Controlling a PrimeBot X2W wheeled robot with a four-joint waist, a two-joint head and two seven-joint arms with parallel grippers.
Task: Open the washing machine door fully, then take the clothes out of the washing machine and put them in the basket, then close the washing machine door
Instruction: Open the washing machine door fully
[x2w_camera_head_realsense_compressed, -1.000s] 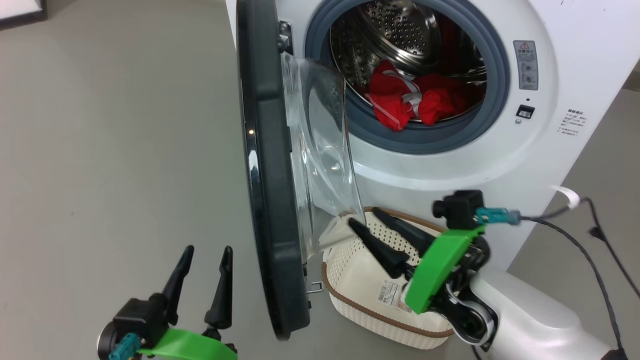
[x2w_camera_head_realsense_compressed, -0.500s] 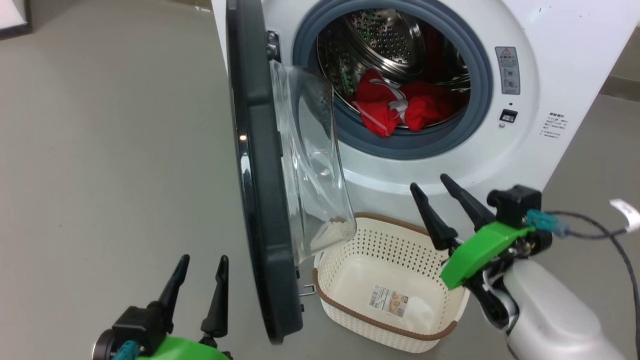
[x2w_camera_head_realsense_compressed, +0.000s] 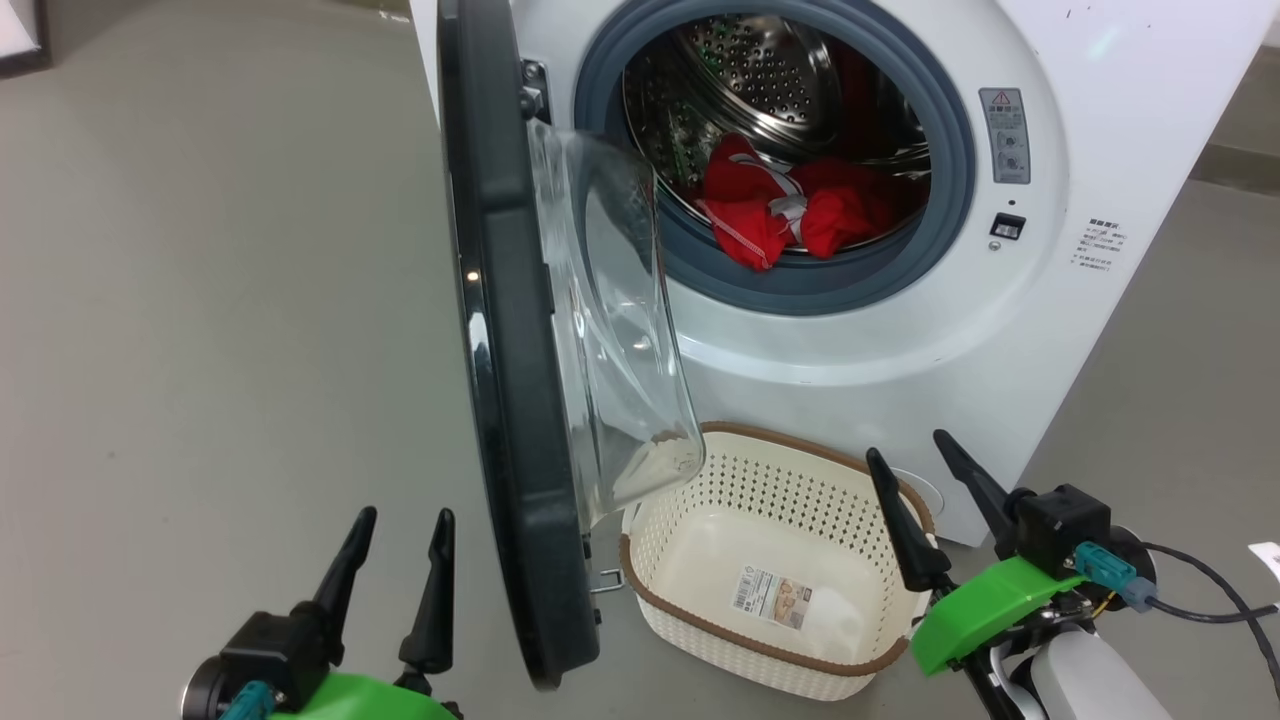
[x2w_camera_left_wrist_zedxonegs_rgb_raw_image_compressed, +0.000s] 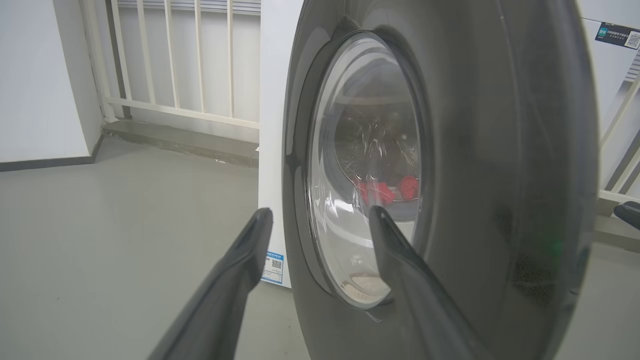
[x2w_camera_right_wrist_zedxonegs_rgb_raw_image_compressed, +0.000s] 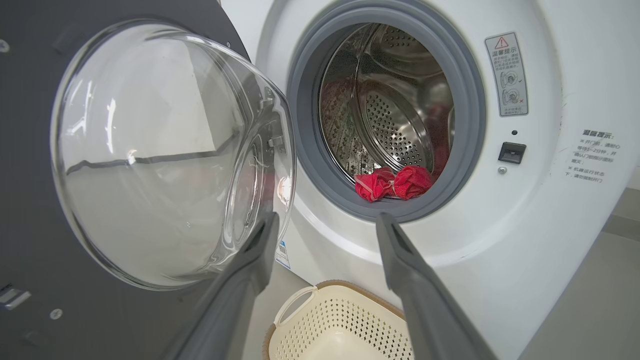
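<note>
Left side first: the left gripper (x2w_camera_head_realsense_compressed: 406, 513) hangs low over the floor (x2w_camera_head_realsense_compressed: 200, 300), its two dark fingers (x2w_camera_head_realsense_compressed: 345, 565) spread wide and holding nothing, just beside the outer face of the washing machine door (x2w_camera_head_realsense_compressed: 505, 400). In its wrist view that glossy black face stands right ahead of the fingers. The door is swung out, roughly square to the front of the washing machine (x2w_camera_head_realsense_compressed: 900, 330), so the opening step looks done or very nearly, though it might swing wider. Inside, the clothes (x2w_camera_head_realsense_compressed: 785, 205) are not out yet: a red bundle with white trim lies at the front lip of the drum (x2w_camera_head_realsense_compressed: 770, 70), close behind the grey ring (x2w_camera_head_realsense_compressed: 800, 290). Below, on the floor at the foot of the machine, the basket (x2w_camera_head_realsense_compressed: 745, 662) sits partly under the door's glass bowl (x2w_camera_head_realsense_compressed: 610, 330), empty but for its paper label (x2w_camera_head_realsense_compressed: 770, 597). Over on the right, the right gripper (x2w_camera_head_realsense_compressed: 906, 444) hovers at the basket's right rim, fingers apart and empty, pointing up toward the drum mouth. The clothes lie well above and ahead of it. Unloading and shutting the door are what's left, I'd say.
</note>
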